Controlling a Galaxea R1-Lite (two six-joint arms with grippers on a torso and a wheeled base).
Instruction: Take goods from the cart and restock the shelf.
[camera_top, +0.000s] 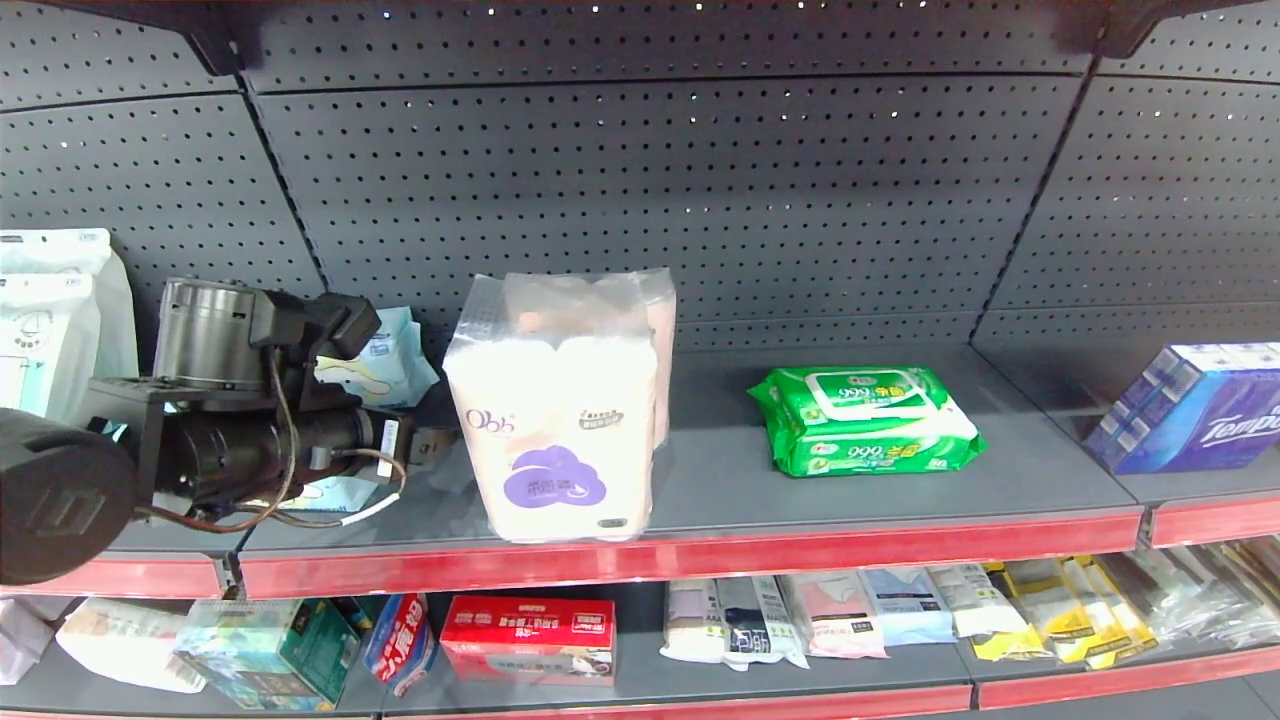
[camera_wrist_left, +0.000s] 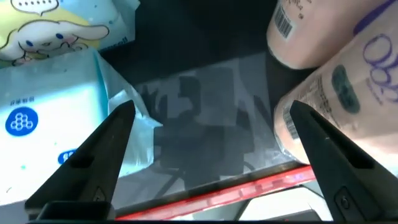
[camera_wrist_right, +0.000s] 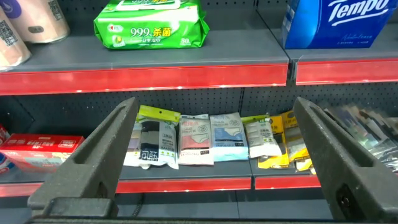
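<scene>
A tall pack of toilet rolls (camera_top: 560, 440) in clear wrap stands upright at the front of the grey shelf (camera_top: 720, 490). My left gripper (camera_wrist_left: 211, 155) hovers open over the shelf just to its left, with nothing between its fingers. It sits between the roll pack (camera_wrist_left: 348, 81) and a light blue cartoon-printed pack (camera_wrist_left: 43, 118). My right gripper (camera_wrist_right: 214, 162) is open and empty, out in front of the shelf's red edge (camera_wrist_right: 186, 78), facing the lower shelf.
A green wet-wipes pack (camera_top: 865, 420) lies flat to the right of the rolls, and a blue tissue pack (camera_top: 1190, 410) further right. White bags (camera_top: 50, 320) stand far left. The lower shelf holds a red box (camera_top: 530, 635) and several flat packets (camera_top: 800, 620).
</scene>
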